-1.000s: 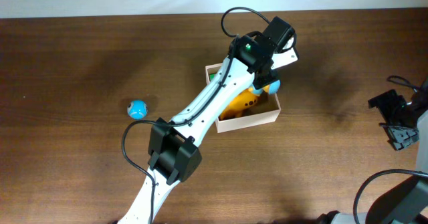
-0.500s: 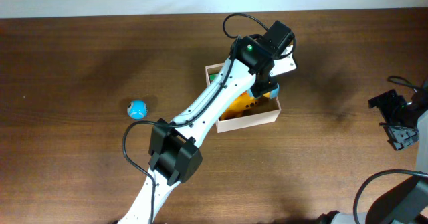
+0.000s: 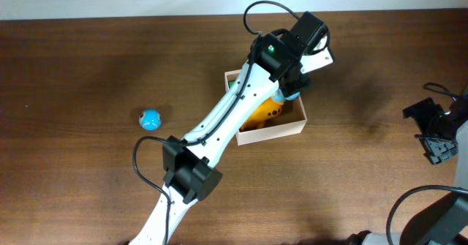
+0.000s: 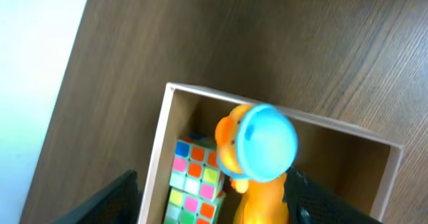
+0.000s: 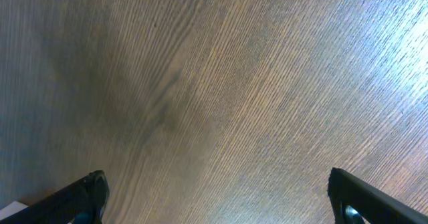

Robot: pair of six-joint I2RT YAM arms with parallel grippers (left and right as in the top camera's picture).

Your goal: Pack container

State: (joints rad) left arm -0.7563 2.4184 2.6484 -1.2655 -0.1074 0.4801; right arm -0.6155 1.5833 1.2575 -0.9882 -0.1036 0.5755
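- The container (image 3: 270, 134) sits on the bench (image 3: 88, 69) right of centre. It is a shallow open box with thin pale walls.
- It looks light and not very stiff. I judge the walls would flex under a hard pinch and the box would slide if pushed from the side.
- If it must be held, a corner is probably the best place, where two walls brace each other. Packing likely needs no hold on it at all, only drops from above.
- The left end effector (image 4: 212, 187) hangs over the far right part of the container, above its rim. Its fingers are partly open with nothing gripped between them.
- Below it in the box lie a coloured cube (image 4: 190, 177) against the wall and an orange toy (image 4: 257, 197) beside it. A pale blue round piece (image 4: 267, 142) rests on top of the toy; I cannot tell whether it is a separate thing.
- A blue ball (image 3: 150, 118) lies out on the bench, well apart from the container on the left. It is small and smooth and will probably roll, so a grip across its middle suits it.
- The right end effector (image 5: 217, 197) is spread open and empty over bare bench at the right edge, well apart from the container.
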